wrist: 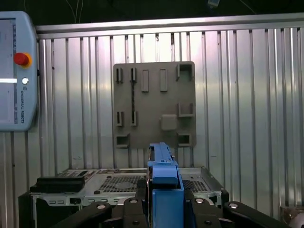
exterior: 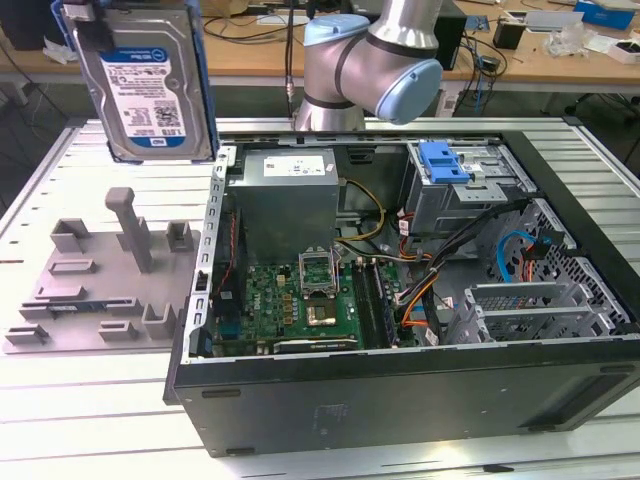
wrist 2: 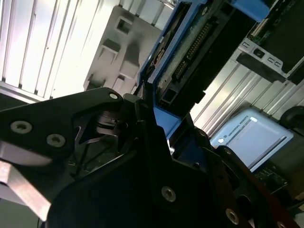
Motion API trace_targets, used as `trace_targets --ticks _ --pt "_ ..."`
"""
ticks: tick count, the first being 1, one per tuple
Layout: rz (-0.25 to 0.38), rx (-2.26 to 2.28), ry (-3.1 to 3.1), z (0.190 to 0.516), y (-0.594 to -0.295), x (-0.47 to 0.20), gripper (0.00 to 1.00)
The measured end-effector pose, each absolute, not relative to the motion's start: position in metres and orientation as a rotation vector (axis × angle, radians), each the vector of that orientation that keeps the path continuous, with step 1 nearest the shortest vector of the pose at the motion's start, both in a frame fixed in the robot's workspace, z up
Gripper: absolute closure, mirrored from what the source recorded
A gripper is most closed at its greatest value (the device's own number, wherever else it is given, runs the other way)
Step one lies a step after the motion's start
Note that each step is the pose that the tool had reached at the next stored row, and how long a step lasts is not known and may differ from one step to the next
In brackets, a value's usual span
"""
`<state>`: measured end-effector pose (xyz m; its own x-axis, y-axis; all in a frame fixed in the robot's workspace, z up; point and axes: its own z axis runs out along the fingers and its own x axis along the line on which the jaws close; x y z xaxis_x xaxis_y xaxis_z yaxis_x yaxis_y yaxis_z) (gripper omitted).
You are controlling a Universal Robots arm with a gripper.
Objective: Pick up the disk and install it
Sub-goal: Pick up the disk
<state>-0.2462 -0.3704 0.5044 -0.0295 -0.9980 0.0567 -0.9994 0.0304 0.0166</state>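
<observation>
Shows, in both wrist views, the black pincer (wrist: 164, 204) clamped on the blue carrier frame of the disk (wrist: 164, 175), with the fingers (wrist: 137, 208) pressed to either side and no gap left. Holds the disk upright and well clear of the table (exterior: 90, 400). Places it high at the exterior view's left, over the stretch that carries a grey fixture plate (exterior: 100, 285), near the wall of the open computer case (exterior: 400, 400).

From the exterior view, presents the disk's labelled face, white and blue on silver, with the frame running down both long edges. Takes in the robot arm (exterior: 370, 60) behind the case. Inside the case, picks out a grey power-supply box (exterior: 290, 195), a green motherboard (exterior: 310, 295) and a small blue clip (exterior: 445, 160) toward the exterior view's right.

From the first wrist view, looks along the disk's thin blue edge onto the fixture plate lying flat on the ribbed table, with a teach pendant (wrist: 14, 71) resting beside it.

From the second wrist view, catches the disk's connector end and dark underside, close against the fingers.
</observation>
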Motion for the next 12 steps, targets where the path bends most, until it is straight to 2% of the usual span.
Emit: trace_targets --ticks 12 --pt "0.043 2.151 -2.217 0.504 -0.404 -0.188 0.64"
